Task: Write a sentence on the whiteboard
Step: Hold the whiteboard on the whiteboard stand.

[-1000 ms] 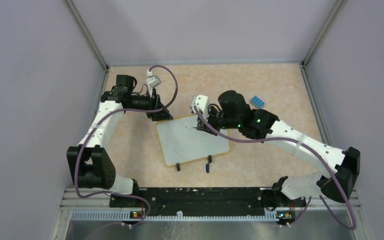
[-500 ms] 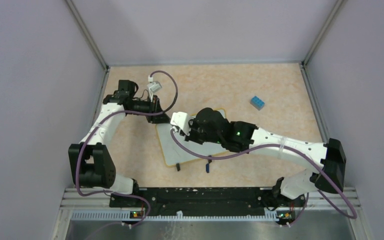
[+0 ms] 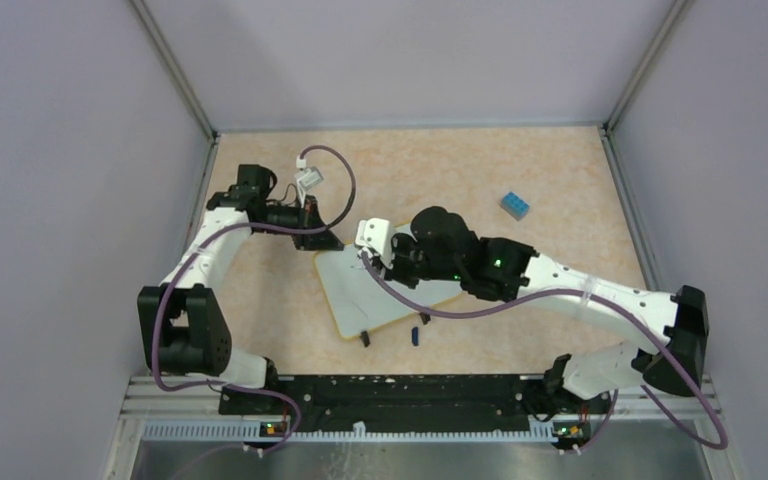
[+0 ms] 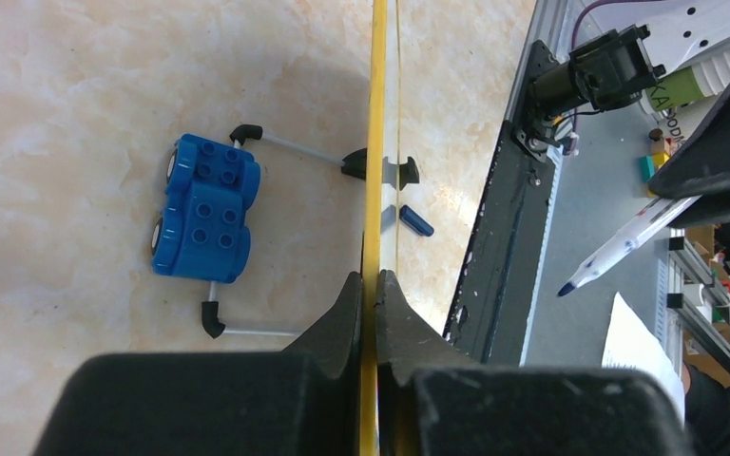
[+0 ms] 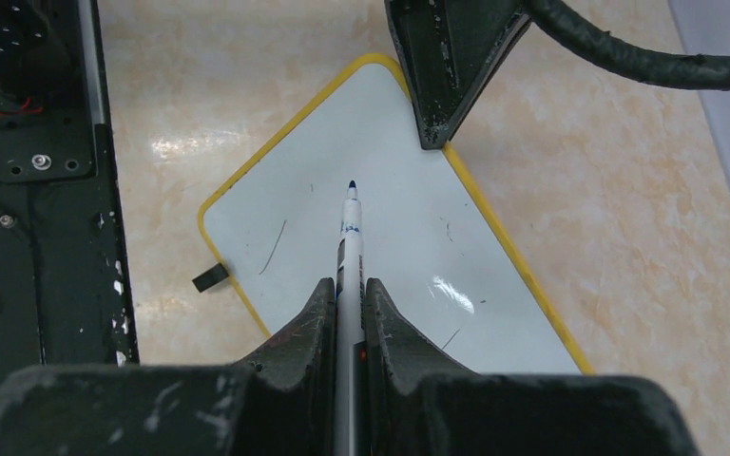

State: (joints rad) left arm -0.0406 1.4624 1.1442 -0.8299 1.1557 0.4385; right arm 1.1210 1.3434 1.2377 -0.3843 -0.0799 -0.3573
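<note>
— Gripping anything, that left claw (image 4: 373, 277)?
— Yes. Its jaws are closed on the yellow rim of the whiteboard (image 5: 409, 228), at the edge far from the black clip feet.
— And the right claw (image 5: 347, 285)?
— Clamped on a blue-tipped marker (image 5: 351, 223). The pen sticks out ahead of its fingers, tip over the board. Whether it touches, I cannot tell.
— Where's the board?
— Directly below the right claw, on the tan table (image 3: 560, 170), reaching up to the left claw's fingertips.
— Any writing?
— Only thin stray strokes (image 5: 273, 247).
</note>
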